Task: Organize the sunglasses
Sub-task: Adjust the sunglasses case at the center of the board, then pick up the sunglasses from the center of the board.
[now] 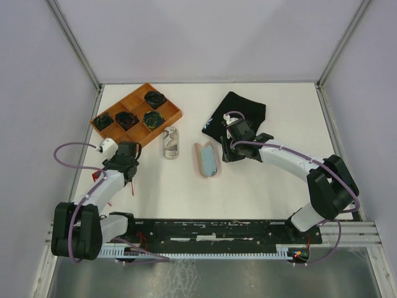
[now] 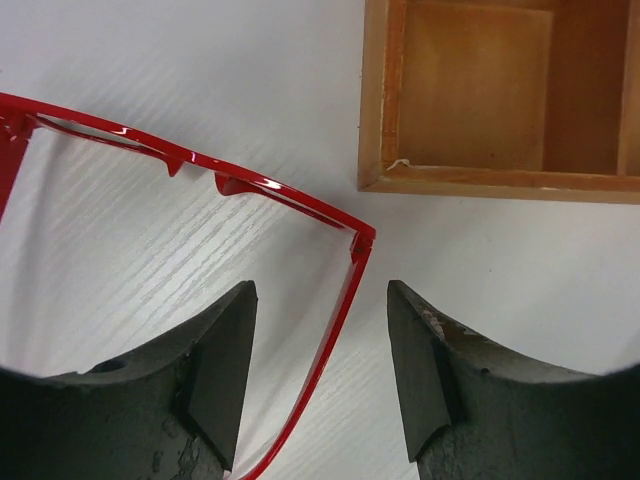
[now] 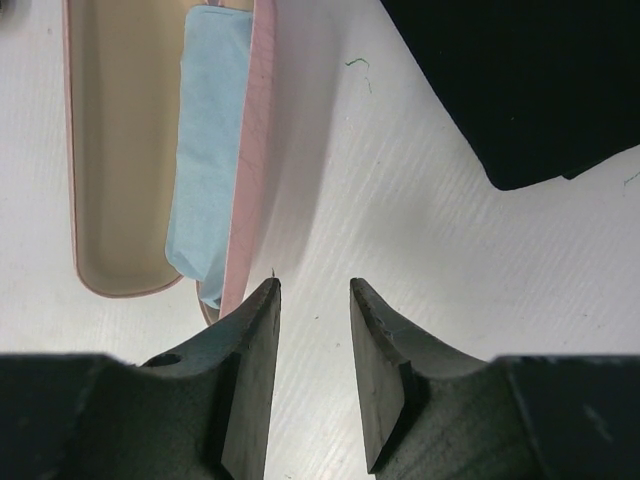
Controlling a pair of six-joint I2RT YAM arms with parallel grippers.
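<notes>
White table (image 1: 260,186), wooden divided tray (image 2: 375,100) at its far left. The red sunglasses (image 2: 262,186) lie just beside the tray, under the left gripper (image 2: 320,300), the nearer one. Its jaws are released, and one temple arm runs lengthwise between them, untouched. The right gripper (image 3: 313,290), released and empty, hovers beside an open pink case (image 3: 110,150). No readable writing.

tray (image 1: 167,115) at far left of table (image 1: 279,186), four compartments filled. sunglasses (image 2: 250,190) on table in front of tray, one arm lying between the left gripper (image 2: 320,290) fingers. open case (image 1: 206,160) mid-table, wipe (image 3: 208,150) inside; right gripper (image 3: 315,285) just right of it. cloth (image 1: 239,112) behind.
</notes>
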